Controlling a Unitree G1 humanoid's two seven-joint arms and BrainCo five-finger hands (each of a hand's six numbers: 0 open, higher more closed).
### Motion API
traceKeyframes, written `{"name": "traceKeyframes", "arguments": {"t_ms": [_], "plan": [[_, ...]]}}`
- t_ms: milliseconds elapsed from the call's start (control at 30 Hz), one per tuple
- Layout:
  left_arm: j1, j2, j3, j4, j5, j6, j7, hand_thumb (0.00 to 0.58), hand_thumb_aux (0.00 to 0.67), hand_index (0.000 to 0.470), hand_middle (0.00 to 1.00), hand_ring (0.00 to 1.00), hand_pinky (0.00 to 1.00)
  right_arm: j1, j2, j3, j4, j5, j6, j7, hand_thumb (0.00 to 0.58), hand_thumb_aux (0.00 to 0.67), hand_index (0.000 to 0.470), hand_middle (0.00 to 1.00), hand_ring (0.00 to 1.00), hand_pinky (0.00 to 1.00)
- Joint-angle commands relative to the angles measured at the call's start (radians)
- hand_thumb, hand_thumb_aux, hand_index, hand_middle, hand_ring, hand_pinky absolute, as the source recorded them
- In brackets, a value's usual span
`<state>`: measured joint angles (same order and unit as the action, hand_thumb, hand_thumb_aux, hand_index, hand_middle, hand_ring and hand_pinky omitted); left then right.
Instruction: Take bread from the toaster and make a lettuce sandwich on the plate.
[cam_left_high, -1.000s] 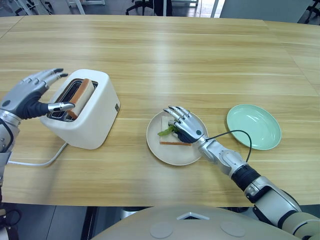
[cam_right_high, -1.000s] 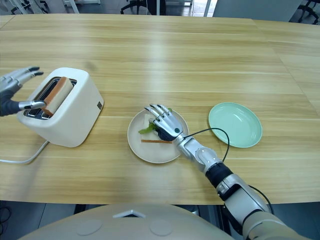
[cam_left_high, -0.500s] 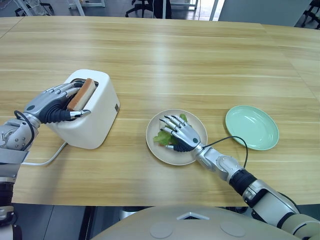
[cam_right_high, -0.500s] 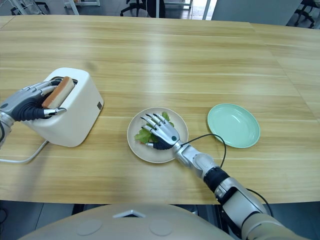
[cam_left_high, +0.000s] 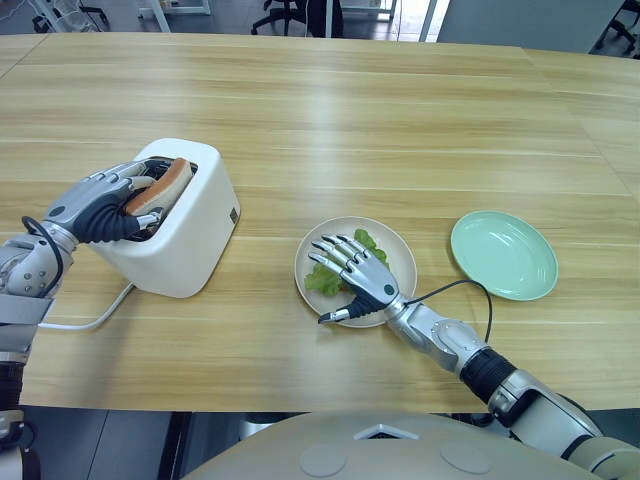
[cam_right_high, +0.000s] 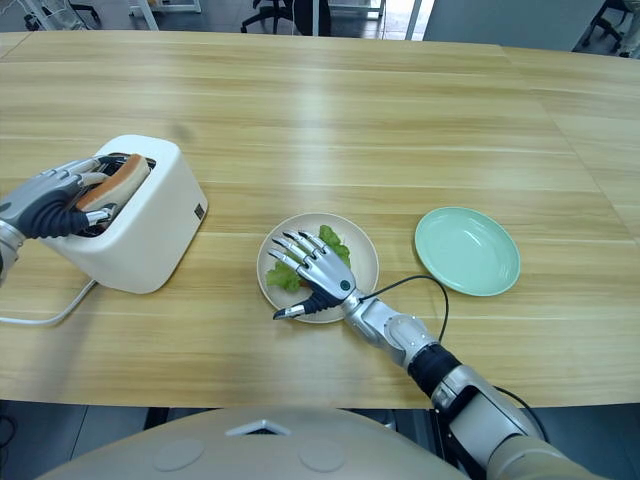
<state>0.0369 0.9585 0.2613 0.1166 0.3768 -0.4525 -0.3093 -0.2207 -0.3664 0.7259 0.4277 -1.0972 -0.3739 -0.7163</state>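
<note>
Left eye view: rounded toaster (cam_left_high: 192, 250), bread slice (cam_left_high: 166, 182), frilly lettuce (cam_left_high: 320, 281), round plate (cam_left_high: 399, 261).

Wooden table (cam_left_high: 380, 130), green plate (cam_left_high: 504, 254) — right side

The surface (cam_left_high: 400, 120) is pale wood with long straight grain and a smooth, lightly shiny finish that catches light in soft bands. The toaster (cam_left_high: 195, 245) looks like smooth cream plastic with a satin skin, and the bread (cam_left_high: 160, 187) has a dull, porous brown crust. The left hand (cam_left_high: 100, 205) and right hand (cam_left_high: 358, 280) wear silvery metallic shells over matt black parts, beside a thin black rubbery cable (cam_left_high: 470, 287). The tan plate (cam_left_high: 400, 250) is matt, its lettuce (cam_left_high: 318, 282) crinkled, and the green plate (cam_left_high: 503, 255) is smooth and glossier.
</note>
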Motion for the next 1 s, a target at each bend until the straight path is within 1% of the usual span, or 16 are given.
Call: {"name": "traceKeyframes", "arguments": {"t_ms": [33,100,133,167,200,233,267,300,333,367,400,433,467,1000], "plan": [[-0.001,-0.011,0.002,-0.034,-0.057,-0.014,-0.020,0.580,0.670,0.460,0.00,0.00,0.00,0.013,-0.014,-0.021,-0.041,0.005,0.001,-0.018,0.000,0.000,0.000,0.00,0.00,0.00],[-0.011,-0.020,0.017,-0.044,-0.100,-0.009,-0.021,0.580,0.670,0.460,0.00,0.00,0.00,0.018,-0.020,-0.032,-0.062,0.008,0.001,-0.029,0.000,0.000,0.000,0.00,0.00,0.00],[-0.018,-0.025,0.025,-0.047,-0.124,-0.010,-0.021,0.580,0.670,0.460,0.03,0.03,0.03,0.021,-0.022,-0.038,-0.071,0.009,0.002,-0.034,0.000,0.000,0.000,0.00,0.00,0.00],[-0.024,-0.028,0.032,-0.049,-0.146,-0.016,-0.022,0.580,0.670,0.460,0.03,0.03,0.03,0.023,-0.025,-0.042,-0.079,0.009,0.004,-0.038,0.000,0.000,0.000,0.00,0.00,0.00],[-0.029,-0.031,0.037,-0.050,-0.164,-0.022,-0.026,0.580,0.670,0.460,0.08,0.08,0.08,0.024,-0.026,-0.046,-0.083,0.009,0.004,-0.041,0.000,0.000,0.000,0.00,0.00,0.00],[-0.033,-0.033,0.042,-0.050,-0.183,-0.027,-0.029,0.580,0.670,0.460,0.18,0.18,0.18,0.025,-0.028,-0.050,-0.086,0.010,0.004,-0.042,0.000,0.000,0.000,0.00,0.00,0.00],[-0.039,-0.037,0.049,-0.050,-0.205,-0.025,-0.033,0.580,0.670,0.460,0.18,0.18,0.18,0.026,-0.029,-0.054,-0.090,0.011,0.004,-0.042,0.000,0.000,0.000,0.00,0.00,0.00],[-0.043,-0.038,0.057,-0.050,-0.219,-0.023,-0.034,0.580,0.670,0.460,0.22,0.22,0.22,0.027,-0.031,-0.058,-0.094,0.012,0.004,-0.043,0.000,0.000,0.000,0.00,0.00,0.00],[-0.046,-0.039,0.067,-0.049,-0.233,-0.018,-0.033,0.580,0.670,0.460,0.38,0.38,0.38,0.029,-0.033,-0.062,-0.096,0.014,0.004,-0.044,0.000,0.000,0.000,0.00,0.00,0.00],[-0.048,-0.040,0.076,-0.049,-0.246,-0.015,-0.033,0.580,0.670,0.460,0.66,0.66,0.66,0.032,-0.035,-0.068,-0.101,0.013,0.008,-0.044,0.000,0.000,0.000,0.00,0.00,0.00],[-0.053,-0.042,0.085,-0.051,-0.263,-0.009,-0.035,0.580,0.670,0.460,0.66,0.66,0.66,0.035,-0.039,-0.076,-0.105,0.014,0.011,-0.046,0.000,0.000,0.000,0.00,0.00,0.00],[-0.057,-0.043,0.092,-0.053,-0.278,-0.001,-0.038,0.580,0.670,0.460,0.80,0.80,0.80,0.037,-0.043,-0.084,-0.107,0.017,0.012,-0.047,0.000,0.000,0.000,0.00,0.00,0.00],[-0.067,-0.045,0.096,-0.051,-0.288,0.007,-0.039,0.580,0.670,0.460,1.00,1.00,1.00,0.039,-0.047,-0.094,-0.110,0.021,0.012,-0.049,0.000,0.000,0.000,0.00,0.00,0.00],[-0.158,-0.086,0.182,-0.065,-0.500,0.088,-0.088,0.580,0.670,0.460,1.00,1.00,1.00,0.075,-0.109,-0.221,-0.155,0.072,-0.004,-0.054,0.000,0.000,0.000,0.00,0.00,0.00]]}}
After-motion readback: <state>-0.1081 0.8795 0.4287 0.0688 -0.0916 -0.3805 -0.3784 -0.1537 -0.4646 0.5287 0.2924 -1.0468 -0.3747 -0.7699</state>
